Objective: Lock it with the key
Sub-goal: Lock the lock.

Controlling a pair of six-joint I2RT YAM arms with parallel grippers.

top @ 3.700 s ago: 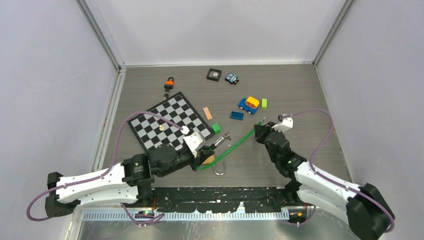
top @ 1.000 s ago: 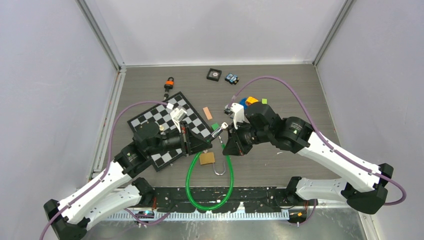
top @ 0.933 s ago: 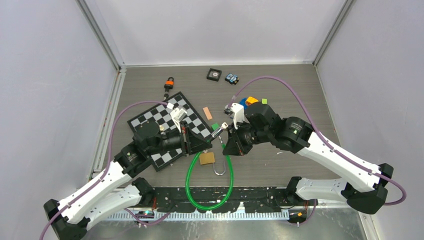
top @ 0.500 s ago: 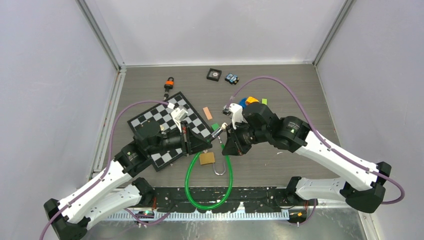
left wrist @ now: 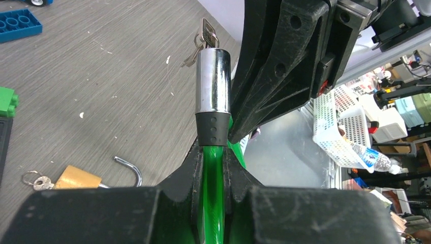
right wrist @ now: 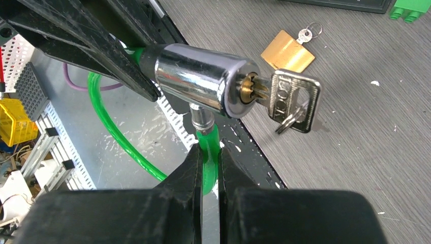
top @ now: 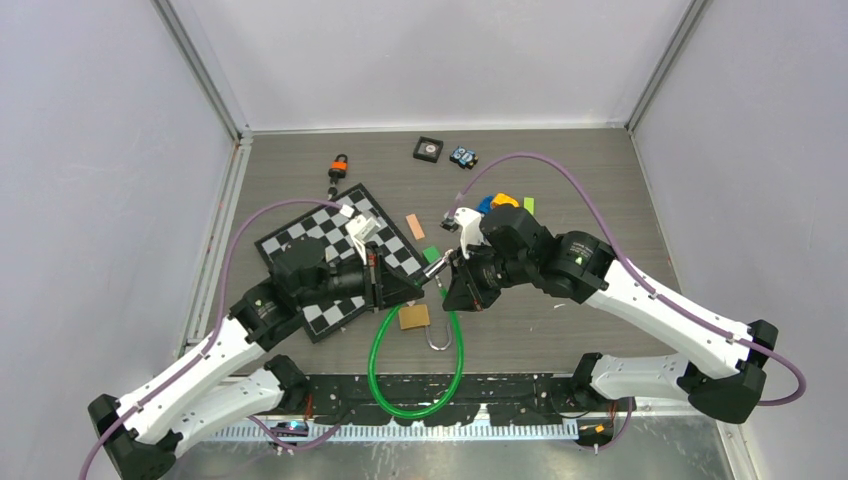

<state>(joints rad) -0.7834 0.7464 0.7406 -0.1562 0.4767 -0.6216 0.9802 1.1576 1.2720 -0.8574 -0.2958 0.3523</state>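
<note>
A green cable lock (top: pixel 415 380) hangs in a loop between my two grippers above the table's near edge. My left gripper (left wrist: pixel 212 157) is shut on the green cable just behind the chrome lock barrel (left wrist: pixel 212 84). My right gripper (right wrist: pixel 208 152) is shut on the cable's other end, whose metal pin sits in the side of the barrel (right wrist: pixel 201 84). A silver key (right wrist: pixel 292 101) with a second key on its ring sticks out of the barrel's keyhole. In the top view the barrel (top: pixel 432 268) is between both grippers.
A brass padlock (top: pixel 414 317) with an open shackle (top: pixel 437 341) lies below the grippers. A checkerboard (top: pixel 300 235) lies left. An orange padlock (top: pixel 339 165), toy bricks (top: pixel 414 226), a toy car (top: pixel 496 203) and a black box (top: pixel 428 149) lie farther back.
Since 3.7 s ago the right arm rose and brought the cable's ends together into a loop. In the last second the right gripper shifted slightly left; the grips are unchanged.
</note>
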